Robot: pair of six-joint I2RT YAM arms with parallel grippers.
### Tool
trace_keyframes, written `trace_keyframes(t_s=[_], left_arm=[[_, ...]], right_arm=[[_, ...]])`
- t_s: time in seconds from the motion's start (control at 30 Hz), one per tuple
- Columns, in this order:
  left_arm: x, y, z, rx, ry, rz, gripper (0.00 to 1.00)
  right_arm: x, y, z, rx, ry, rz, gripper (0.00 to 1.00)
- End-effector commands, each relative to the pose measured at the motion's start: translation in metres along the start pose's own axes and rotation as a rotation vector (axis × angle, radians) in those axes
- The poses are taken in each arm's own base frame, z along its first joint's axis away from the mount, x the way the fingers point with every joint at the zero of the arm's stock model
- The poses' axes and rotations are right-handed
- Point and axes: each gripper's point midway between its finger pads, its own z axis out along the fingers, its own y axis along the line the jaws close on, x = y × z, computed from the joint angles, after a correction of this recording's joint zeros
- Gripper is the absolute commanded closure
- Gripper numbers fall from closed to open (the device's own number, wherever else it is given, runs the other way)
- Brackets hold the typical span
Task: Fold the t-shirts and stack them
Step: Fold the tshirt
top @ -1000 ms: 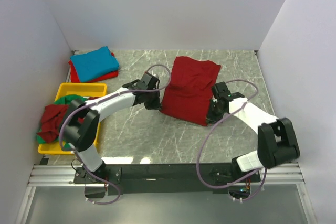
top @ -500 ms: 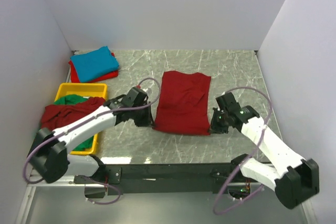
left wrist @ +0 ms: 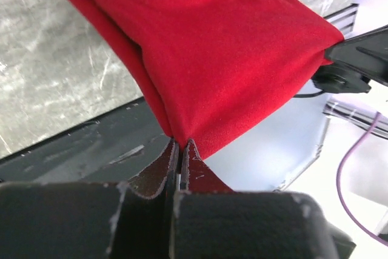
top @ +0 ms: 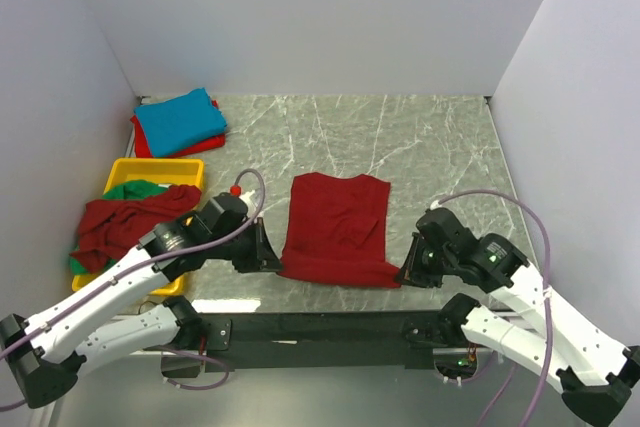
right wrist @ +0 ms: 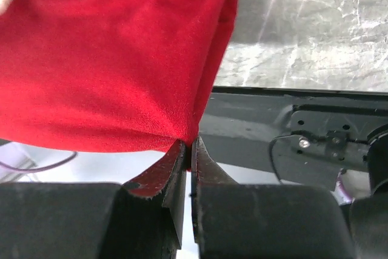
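A dark red t-shirt (top: 335,227) lies stretched across the marble table near its front edge. My left gripper (top: 272,264) is shut on its near left corner and my right gripper (top: 403,275) is shut on its near right corner. In the left wrist view the dark red t-shirt (left wrist: 206,59) runs up from my pinched left gripper (left wrist: 180,144). The right wrist view has the same t-shirt (right wrist: 115,59) rising from my shut right gripper (right wrist: 189,144). A folded turquoise t-shirt (top: 178,119) lies on a folded red one at the back left.
A yellow tray (top: 188,168) at the left holds a crumpled dark red shirt (top: 115,222) and a green shirt (top: 140,189). White walls close the table on three sides. The black base rail (top: 330,327) runs along the front edge.
Both grippers have pulled the dark red t-shirt toward the front edge, dragging it nearer and lifting its near edge off the table. Both arms have drawn back toward their bases.
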Motion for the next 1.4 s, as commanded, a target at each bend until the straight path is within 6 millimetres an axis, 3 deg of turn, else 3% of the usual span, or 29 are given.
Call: trace_keyframes(t_s=[0.0,0.2,0.27,0.4,0.57,0.83,1.37], left_arm=[[-0.001,-0.009,-0.014,0.011,-0.007,-0.045,0.99],[-0.022,-0.006,0.001,-0.053,-0.063,-0.016,0.99],[-0.033,-0.013,0.005,-0.042,-0.095,-0.004,0.99],[-0.048,-0.012,0.024,-0.071,-0.103,0.005,1.0],[-0.08,-0.017,0.028,-0.059,-0.152,-0.006,1.0],[-0.12,-0.023,0.043,-0.025,-0.15,0.02,1.0],[-0.19,0.003,0.069,-0.058,-0.17,-0.021,1.0]], right_arm=[[-0.012,-0.003,-0.02,0.056,-0.066,0.048,1.0],[-0.041,0.01,-0.021,0.076,-0.166,0.048,1.0],[-0.054,0.017,-0.02,0.068,-0.215,0.053,1.0],[-0.075,0.033,-0.014,0.05,-0.269,0.051,1.0],[-0.103,0.04,-0.006,0.086,-0.295,0.02,1.0],[-0.158,0.043,-0.014,0.103,-0.35,0.022,1.0],[-0.231,0.052,0.02,0.172,-0.318,-0.053,1.0]])
